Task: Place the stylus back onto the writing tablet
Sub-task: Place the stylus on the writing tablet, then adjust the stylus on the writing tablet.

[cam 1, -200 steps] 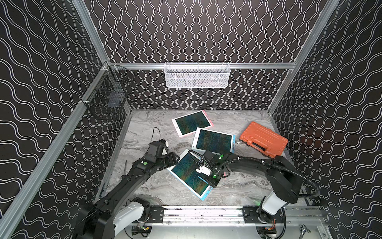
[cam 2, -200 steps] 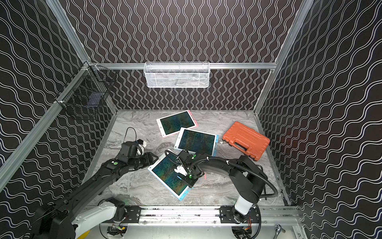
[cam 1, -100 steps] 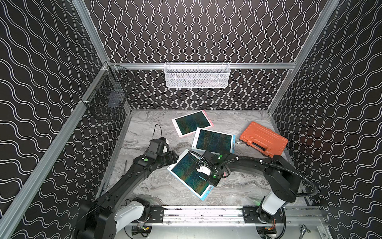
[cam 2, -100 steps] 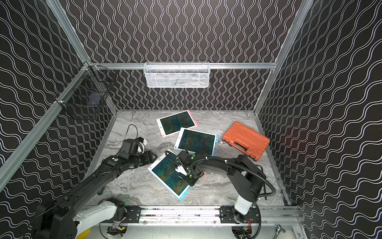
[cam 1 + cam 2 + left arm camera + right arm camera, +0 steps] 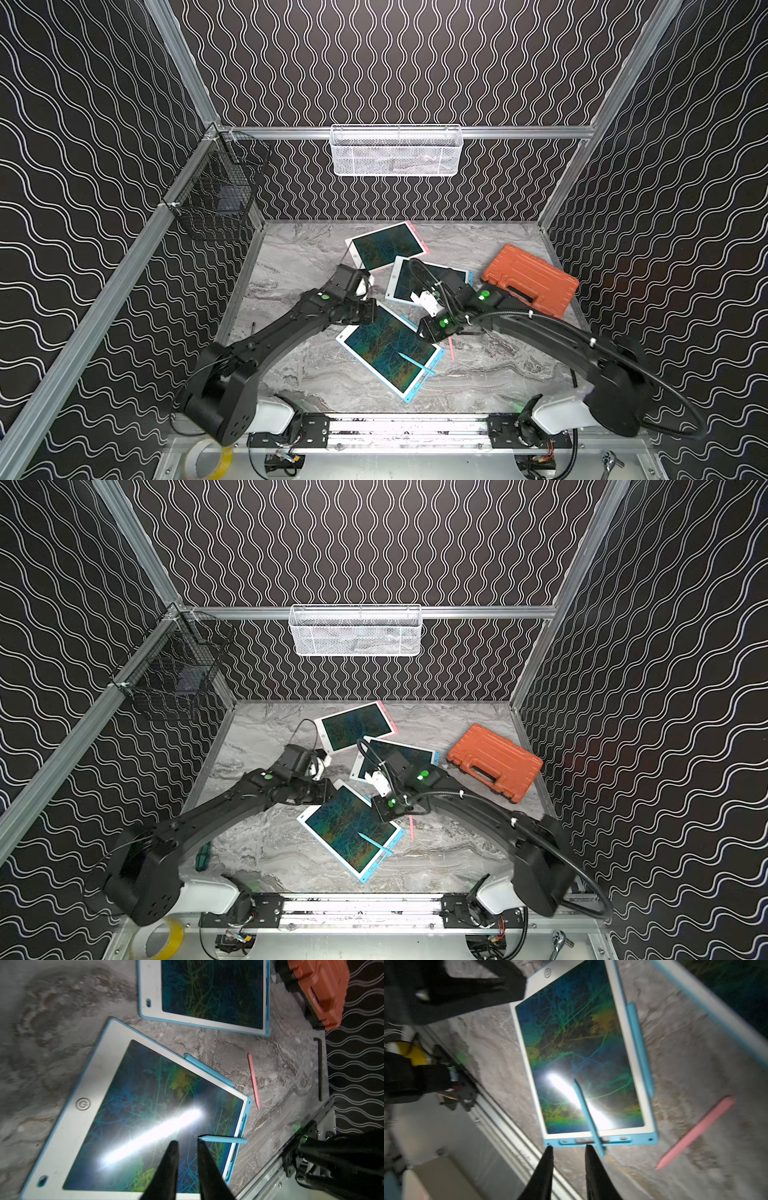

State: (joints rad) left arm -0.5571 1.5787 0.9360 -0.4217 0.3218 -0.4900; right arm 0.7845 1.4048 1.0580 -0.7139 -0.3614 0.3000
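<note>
Stylus point(image 5: 417, 364) lies across tablet point(image 5: 370, 347); left pincer point(image 5: 187, 1142) and right pincer point(image 5: 569, 1147) slightly spread, seemingly empty.

No words, brand names or numbers are legible in any view. One sign is readable: an embossed circular power symbol point(image 5: 83, 1103) on the white bezel of the blue-edged writing tablet point(image 5: 68, 1132), seen in both wrist views.
</note>
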